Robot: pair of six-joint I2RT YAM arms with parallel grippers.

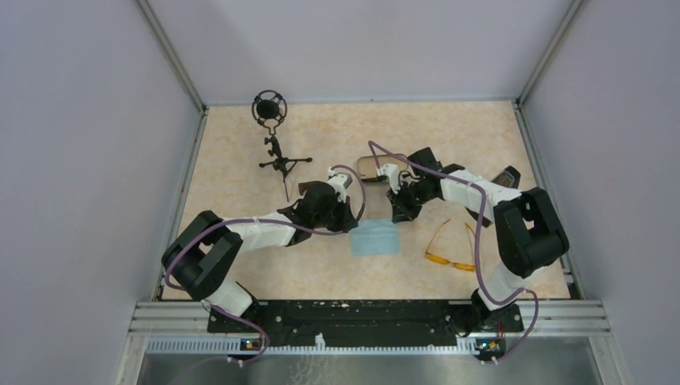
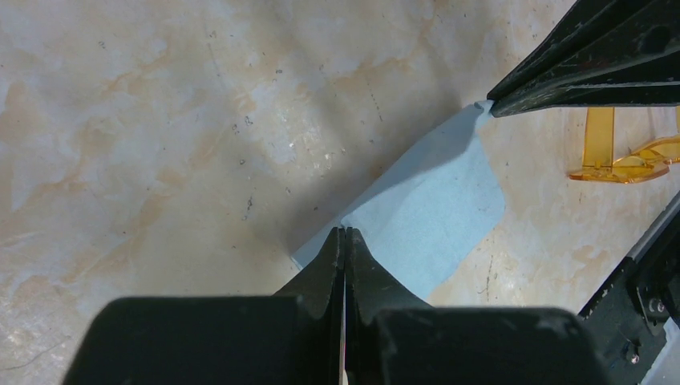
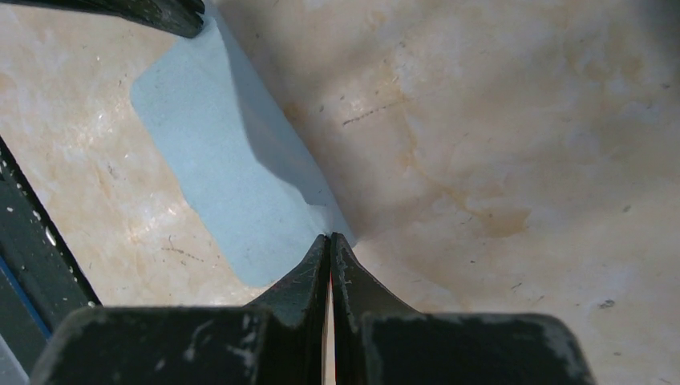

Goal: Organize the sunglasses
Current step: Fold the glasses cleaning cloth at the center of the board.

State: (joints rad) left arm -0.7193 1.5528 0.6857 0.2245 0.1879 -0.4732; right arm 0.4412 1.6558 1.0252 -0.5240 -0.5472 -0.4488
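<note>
The orange sunglasses lie open on the table, to the right of the light blue cloth, and nothing holds them. They also show at the right edge of the left wrist view. My left gripper is shut on the cloth's far left corner. My right gripper is shut on its far right corner. The pinched edge is raised and casts a shadow. The tan case lies behind the grippers, partly hidden by my right arm.
A black microphone on a small tripod stands at the back left. Grey walls close in the table on three sides. A black rail runs along the near edge by the arm bases.
</note>
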